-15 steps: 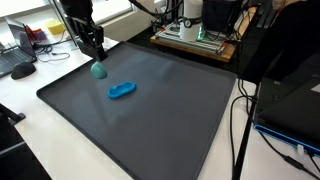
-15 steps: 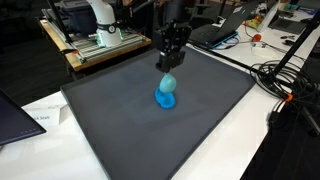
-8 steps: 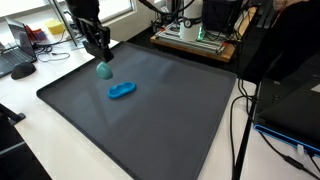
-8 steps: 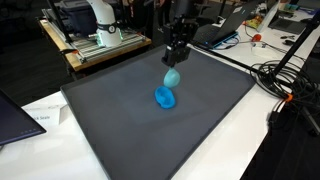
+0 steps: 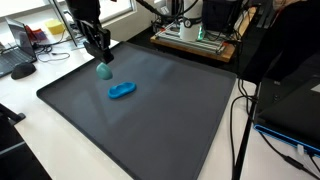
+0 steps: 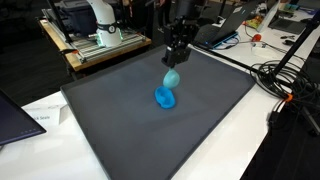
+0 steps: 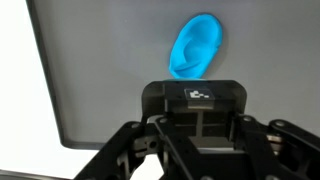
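Note:
My gripper (image 5: 99, 58) (image 6: 174, 64) hangs above the far part of a dark grey mat (image 5: 160, 125) (image 6: 120, 130), shut on a small pale teal rounded object (image 5: 102, 71) (image 6: 171, 78) that dangles below its fingertips. A bright blue flattish object (image 5: 122, 91) (image 6: 165, 97) lies on the mat just beside and below the held one. The wrist view shows this blue object (image 7: 195, 47) ahead on the mat, beyond the gripper's black housing (image 7: 195, 102). The held teal object is hidden there.
White table surrounds the mat. A white robot base with green on it stands behind it (image 5: 195, 33) (image 6: 100, 40). Black cables run along one side (image 5: 240, 130) (image 6: 285, 85). A dark laptop (image 6: 15, 115) and a paper (image 6: 45, 118) lie near a mat corner.
Over the last second the gripper shifted a little sideways with the teal object, keeping it near the blue one. The gripper has moved only slightly in the last half second.

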`<state>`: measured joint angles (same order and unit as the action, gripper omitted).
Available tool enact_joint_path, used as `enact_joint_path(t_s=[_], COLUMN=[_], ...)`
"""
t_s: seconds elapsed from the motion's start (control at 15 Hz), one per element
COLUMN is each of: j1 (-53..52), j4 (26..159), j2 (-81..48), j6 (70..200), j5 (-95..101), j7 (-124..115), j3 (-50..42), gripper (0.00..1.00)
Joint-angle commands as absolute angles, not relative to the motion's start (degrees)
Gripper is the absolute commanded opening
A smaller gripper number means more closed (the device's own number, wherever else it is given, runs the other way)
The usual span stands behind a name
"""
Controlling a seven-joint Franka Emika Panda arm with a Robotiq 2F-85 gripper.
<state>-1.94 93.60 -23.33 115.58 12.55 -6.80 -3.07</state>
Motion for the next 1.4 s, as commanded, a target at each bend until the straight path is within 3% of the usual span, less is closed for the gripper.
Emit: enact_joint_path(t_s=[0.0,0.47,1.33], j1=[-5.56,-10.33,-19.10], j4=[89.12,80.28,56.63], j2=[-25.13,-30.18,-50.70], j6=[110.86,101.71,87.50], j5=[17.70,22.85,28.62], j7=[-14.14,-21.57,-31.23], j3=[-4.01,-3.82,-7.67], gripper=[0.22,0.22,0.22])
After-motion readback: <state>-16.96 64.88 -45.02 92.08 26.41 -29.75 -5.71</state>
